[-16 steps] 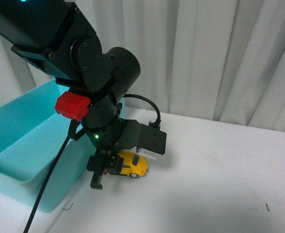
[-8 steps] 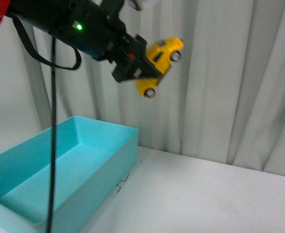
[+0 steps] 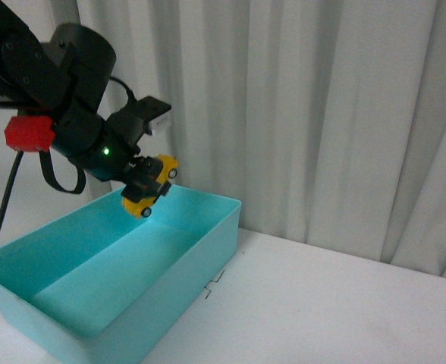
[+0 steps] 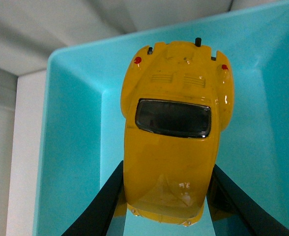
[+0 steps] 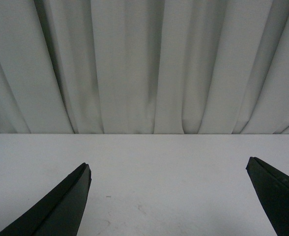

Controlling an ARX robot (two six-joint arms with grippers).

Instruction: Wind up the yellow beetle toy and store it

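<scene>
Claw of left arm (image 3: 142, 185) pinches yellow beetle toy (image 4: 174, 142) above teal bin (image 3: 186, 302); right claw (image 5: 168, 163) spread wide.

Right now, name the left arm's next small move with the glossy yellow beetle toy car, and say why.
Probably lower the left gripper slightly into the turquoise plastic bin before opening: it holds the glossy yellow beetle toy car tilted in mid-air over the bin's far end.

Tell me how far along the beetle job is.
Done: the beetle is off the table, clamped in the left gripper. The pictures cannot show whether it was wound. In hand: it hangs tilted over the bin, not yet released. Left: lower it and let go inside. The right gripper is open over the table.
</scene>
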